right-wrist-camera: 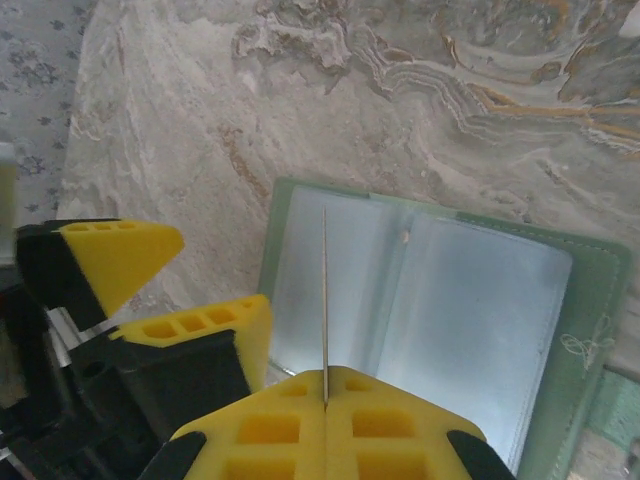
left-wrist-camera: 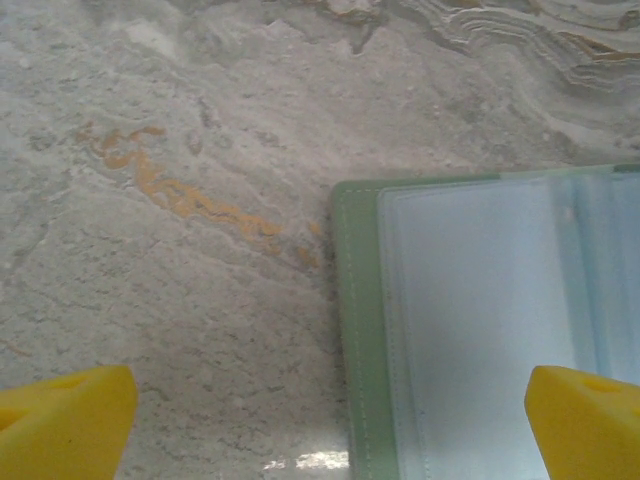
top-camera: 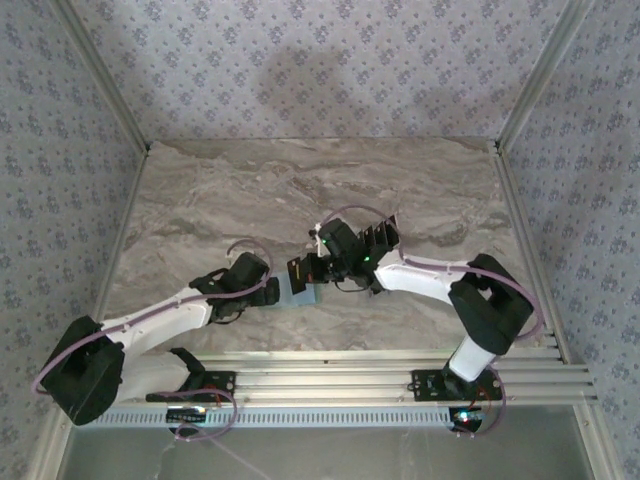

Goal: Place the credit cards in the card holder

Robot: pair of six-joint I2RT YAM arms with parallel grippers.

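Observation:
The card holder (right-wrist-camera: 440,320) lies open on the marble table, sage green with clear plastic sleeves inside. My right gripper (right-wrist-camera: 325,385) is shut on one credit card (right-wrist-camera: 324,290), seen edge-on as a thin line standing above the holder's left sleeve. In the top view this dark card (top-camera: 299,272) hangs at the right gripper (top-camera: 316,268) over the holder (top-camera: 303,294). My left gripper (left-wrist-camera: 325,425) is open, low over the table. The holder's left edge (left-wrist-camera: 355,330) sits between its yellow fingertips (left-wrist-camera: 70,420). Those left fingers (right-wrist-camera: 120,255) stand just left of the held card.
A dark slotted object (top-camera: 378,236), too small to make out, stands behind the right wrist. Metal rails (top-camera: 400,370) run along the table's near edge. Patterned walls enclose the table on three sides. Bare marble (top-camera: 300,190) stretches toward the back.

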